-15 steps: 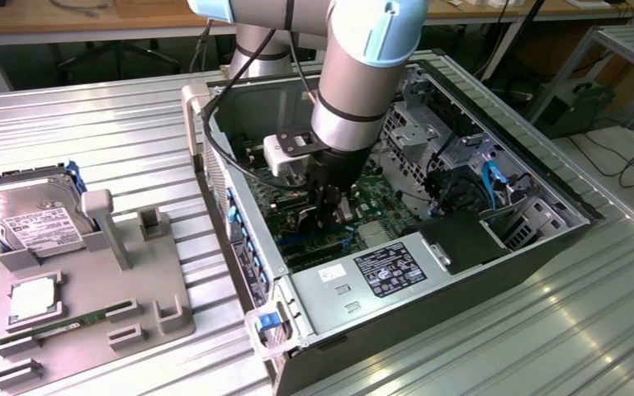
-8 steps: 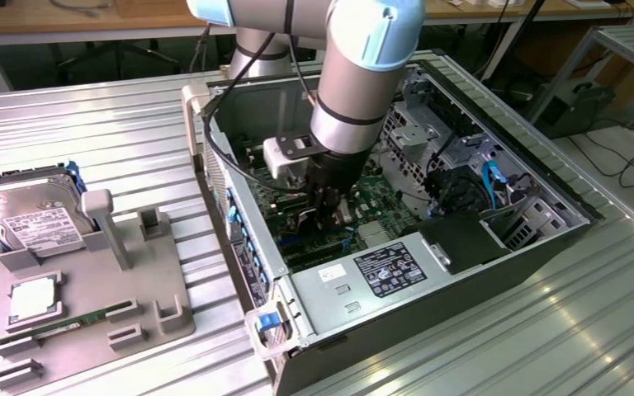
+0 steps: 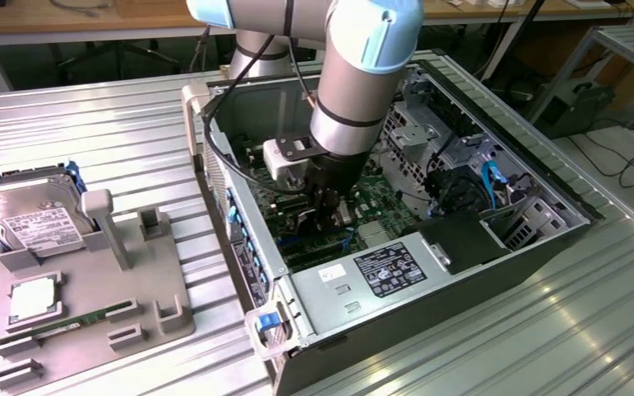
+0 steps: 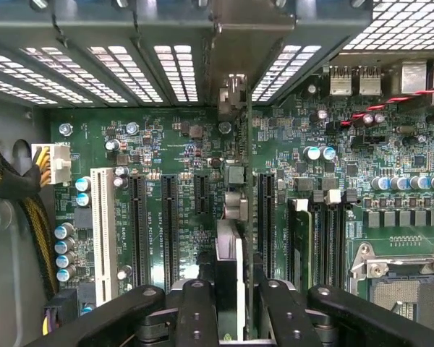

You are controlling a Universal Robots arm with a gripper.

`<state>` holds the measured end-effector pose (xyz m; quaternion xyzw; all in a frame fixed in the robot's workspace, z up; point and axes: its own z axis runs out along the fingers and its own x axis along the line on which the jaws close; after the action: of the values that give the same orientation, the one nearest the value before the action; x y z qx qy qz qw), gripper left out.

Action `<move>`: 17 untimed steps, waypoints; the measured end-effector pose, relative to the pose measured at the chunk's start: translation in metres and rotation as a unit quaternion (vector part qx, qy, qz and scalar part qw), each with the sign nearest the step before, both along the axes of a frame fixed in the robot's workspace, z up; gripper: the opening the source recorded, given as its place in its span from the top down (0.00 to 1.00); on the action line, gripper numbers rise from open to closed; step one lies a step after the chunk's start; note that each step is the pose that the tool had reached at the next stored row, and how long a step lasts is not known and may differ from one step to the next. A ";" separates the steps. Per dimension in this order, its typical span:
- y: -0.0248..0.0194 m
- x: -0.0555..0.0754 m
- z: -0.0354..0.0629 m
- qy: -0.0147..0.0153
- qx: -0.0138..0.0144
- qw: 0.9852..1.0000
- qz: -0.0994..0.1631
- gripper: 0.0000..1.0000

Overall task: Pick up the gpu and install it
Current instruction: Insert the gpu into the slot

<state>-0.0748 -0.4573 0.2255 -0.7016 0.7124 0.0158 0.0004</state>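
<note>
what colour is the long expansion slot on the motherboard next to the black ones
White. The long slot stands out beside the black slots on the green motherboard, clearest in the wrist view.

**Lighting and picture quality**

Exterior view: bright, even light — pale glare on the ribbed metal table [image 3: 581,313]; the computer case [image 3: 537,247] interior sits in shade. Wrist view: motherboard [image 4: 188,144] evenly lit and sharp — near black fingers [image 4: 195,318] soft.

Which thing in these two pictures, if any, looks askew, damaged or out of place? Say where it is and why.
Nothing stands out. The gripper holds the gpu edge-on above the motherboard inside the open computer case. On the grey holder beside the case, the hard drive stands in its slot.
</note>
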 end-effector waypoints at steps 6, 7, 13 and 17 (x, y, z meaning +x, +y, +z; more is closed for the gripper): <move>0.0008 0.000 0.0096 -0.002 0.000 1.000 0.000 0.65; 0.0009 0.000 0.0171 -0.002 0.000 1.000 0.000 0.65; 0.0010 0.000 0.0453 -0.005 0.000 1.000 0.000 0.65; 0.0011 0.000 0.0646 -0.006 0.000 1.000 0.000 0.65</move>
<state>-0.0748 -0.4562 0.2900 -0.7017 0.7124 0.0111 0.0047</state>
